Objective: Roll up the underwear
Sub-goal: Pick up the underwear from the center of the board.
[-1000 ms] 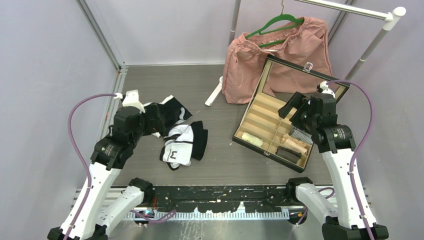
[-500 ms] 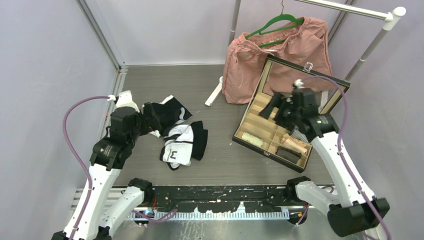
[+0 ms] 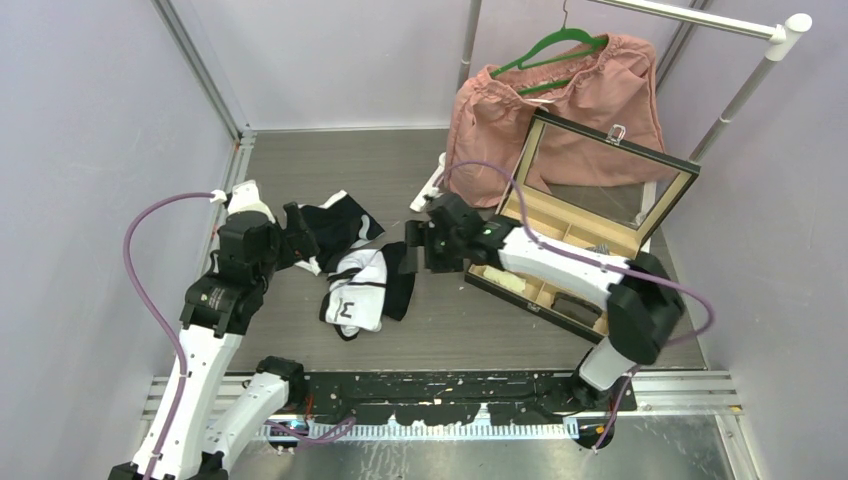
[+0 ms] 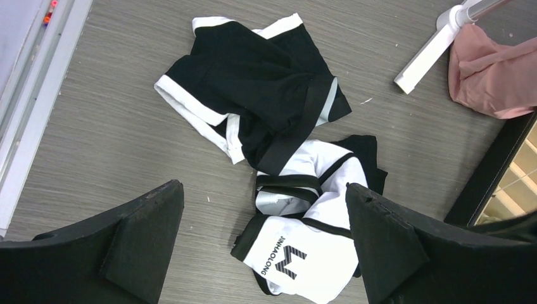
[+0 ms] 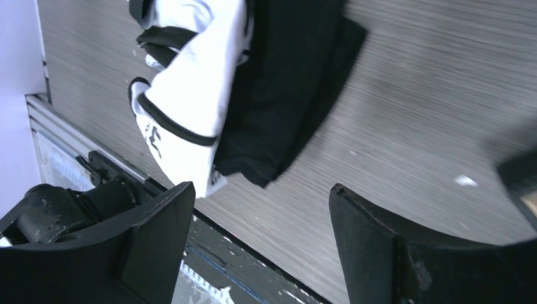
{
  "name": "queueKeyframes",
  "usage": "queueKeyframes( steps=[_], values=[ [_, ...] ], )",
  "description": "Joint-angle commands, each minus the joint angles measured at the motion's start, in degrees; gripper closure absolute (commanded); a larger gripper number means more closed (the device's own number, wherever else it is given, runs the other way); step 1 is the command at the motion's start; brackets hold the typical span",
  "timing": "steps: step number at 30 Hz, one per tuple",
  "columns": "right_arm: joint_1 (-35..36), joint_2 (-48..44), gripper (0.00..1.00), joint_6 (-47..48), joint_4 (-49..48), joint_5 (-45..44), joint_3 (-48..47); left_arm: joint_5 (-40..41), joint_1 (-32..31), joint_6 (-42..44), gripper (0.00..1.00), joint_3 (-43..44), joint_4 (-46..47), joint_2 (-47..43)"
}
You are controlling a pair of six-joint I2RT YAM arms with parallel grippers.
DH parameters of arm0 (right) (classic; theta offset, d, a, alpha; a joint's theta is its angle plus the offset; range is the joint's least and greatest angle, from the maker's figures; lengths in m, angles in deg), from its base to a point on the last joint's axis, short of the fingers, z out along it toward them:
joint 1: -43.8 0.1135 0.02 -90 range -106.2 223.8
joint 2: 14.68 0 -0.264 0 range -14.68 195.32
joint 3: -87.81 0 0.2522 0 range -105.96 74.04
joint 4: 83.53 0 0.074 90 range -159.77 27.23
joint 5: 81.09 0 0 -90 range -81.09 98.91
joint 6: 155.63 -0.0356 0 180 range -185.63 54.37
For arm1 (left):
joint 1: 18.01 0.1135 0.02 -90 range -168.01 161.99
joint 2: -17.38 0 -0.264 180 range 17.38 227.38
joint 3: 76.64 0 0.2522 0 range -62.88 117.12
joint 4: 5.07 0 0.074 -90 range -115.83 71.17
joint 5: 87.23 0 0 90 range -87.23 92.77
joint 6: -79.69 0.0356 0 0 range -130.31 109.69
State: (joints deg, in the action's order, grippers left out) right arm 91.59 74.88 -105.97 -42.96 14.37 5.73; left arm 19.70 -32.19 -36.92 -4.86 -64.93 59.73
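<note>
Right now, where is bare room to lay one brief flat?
Bare: the far-left table between the black briefs and the back wall; the near strip between the white briefs and the front rail. Crowded: between briefs and case, where the right end effector hovers.

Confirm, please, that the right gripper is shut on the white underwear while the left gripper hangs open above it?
Not quite: the right gripper is open and holds nothing near the white underwear, as the right wrist view shows. The left gripper does hang open above it.

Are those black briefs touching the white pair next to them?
Touching: in the left wrist view the black briefs overlap the top of the white pair, with no gap.
</note>
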Motion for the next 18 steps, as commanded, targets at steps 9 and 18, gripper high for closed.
queueKeyframes(
  steps=[9, 18],
  values=[
    [5.3, 16.8, 0.3, -1.2, -11.0, 8.9, -9.5, -1.0, 0.6, -0.4, 0.0, -0.1, 0.7, 0.4],
    [5.6, 19.4, 0.65, -3.4, -15.9, 12.6, -8.6, -1.9, 1.1, -0.5, 0.0, -0.1, 0.7, 1.1]
  ],
)
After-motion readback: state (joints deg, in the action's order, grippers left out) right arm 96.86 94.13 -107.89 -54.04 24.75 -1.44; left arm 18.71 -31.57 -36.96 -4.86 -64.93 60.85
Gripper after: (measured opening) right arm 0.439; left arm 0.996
